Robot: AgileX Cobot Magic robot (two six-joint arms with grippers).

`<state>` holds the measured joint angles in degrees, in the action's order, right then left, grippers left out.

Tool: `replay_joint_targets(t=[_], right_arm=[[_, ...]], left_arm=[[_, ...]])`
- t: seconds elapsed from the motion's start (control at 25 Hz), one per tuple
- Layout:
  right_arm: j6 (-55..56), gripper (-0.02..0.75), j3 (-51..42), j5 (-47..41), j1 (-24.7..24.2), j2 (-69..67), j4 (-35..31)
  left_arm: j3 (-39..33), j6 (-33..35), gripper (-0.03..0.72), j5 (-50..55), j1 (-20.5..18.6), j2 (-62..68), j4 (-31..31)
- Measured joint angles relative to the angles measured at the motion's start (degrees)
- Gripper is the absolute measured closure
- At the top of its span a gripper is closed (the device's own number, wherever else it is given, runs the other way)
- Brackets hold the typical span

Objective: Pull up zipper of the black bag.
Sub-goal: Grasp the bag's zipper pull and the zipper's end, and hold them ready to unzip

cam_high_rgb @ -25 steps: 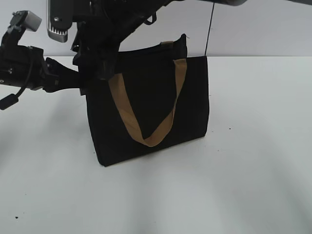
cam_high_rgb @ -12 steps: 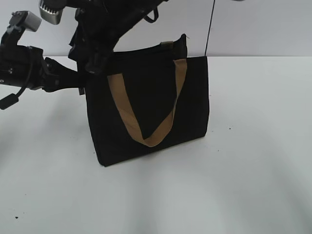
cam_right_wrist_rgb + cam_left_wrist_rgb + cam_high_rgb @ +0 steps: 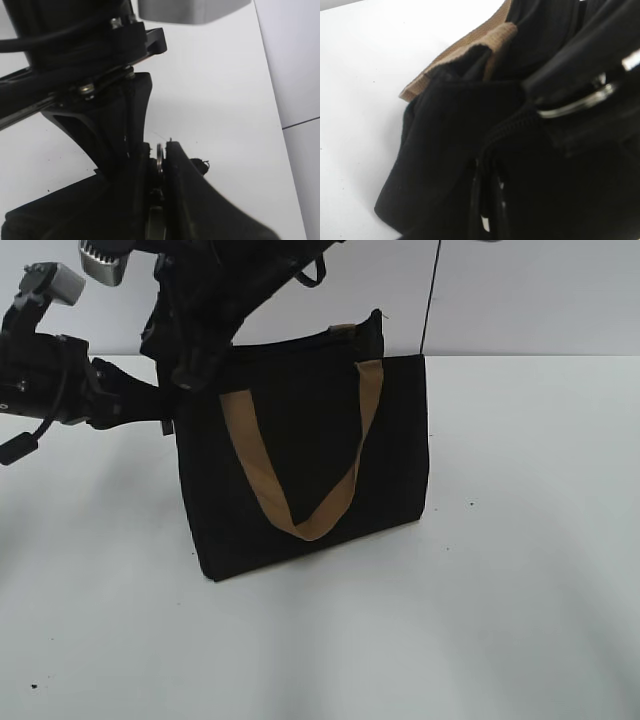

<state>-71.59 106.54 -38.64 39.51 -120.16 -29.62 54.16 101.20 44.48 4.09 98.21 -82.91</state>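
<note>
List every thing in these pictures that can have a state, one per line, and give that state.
black bag: upright on the white table, leaning slightly.
tan strap: hanging down the front in a loop.
zipper: its line shows at the bag's top; how far shut cannot be told.
left pincer: at the bag's left top corner, grip hidden.
right pincer: close together around a thin metal piece.

A white table (image 3: pixel 520 570) meets a pale wall (image 3: pixel 540 290) crossed by one dark vertical seam (image 3: pixel 431 290).

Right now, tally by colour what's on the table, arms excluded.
Black: 1, the black bag
Tan: 1 strap handle in the exterior view; left wrist view shows tan webbing, unclear if it's a second handle
Total: 2
</note>
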Motion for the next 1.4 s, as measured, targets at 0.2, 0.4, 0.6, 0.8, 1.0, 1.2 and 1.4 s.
replay_joint_targets(t=[0.2,0.4,0.6,0.8,1.0,1.2,1.4], right_arm=[[3.01,0.68,0.0,0.04,0.0,0.39,0.0],[4.85,0.68,0.0,-0.06,-0.05,0.51,-0.69],[5.22,0.681,-0.06,-0.13,-0.16,0.51,-1.74],[6.95,0.681,-0.06,-0.13,-0.16,0.51,-1.98],[7.53,0.682,-0.06,-0.13,-0.16,0.51,-2.04],[8.69,0.682,-0.17,-0.13,-0.16,0.51,-2.04],[8.9,0.682,-0.17,-0.13,-0.16,0.51,-2.04]], left_arm=[[0.0,0.0,0.676,0.0,0.0,0.0,0.06],[0.0,0.0,0.676,0.16,0.0,0.0,-0.01],[0.0,0.0,0.676,0.32,0.0,0.0,-0.06],[0.0,0.0,0.676,0.43,0.0,0.0,-0.06],[0.0,0.06,0.676,0.43,0.0,0.0,0.15],[0.0,0.11,0.676,0.69,0.0,-0.06,1.25],[0.0,0.11,0.676,0.69,0.0,-0.06,1.32]])
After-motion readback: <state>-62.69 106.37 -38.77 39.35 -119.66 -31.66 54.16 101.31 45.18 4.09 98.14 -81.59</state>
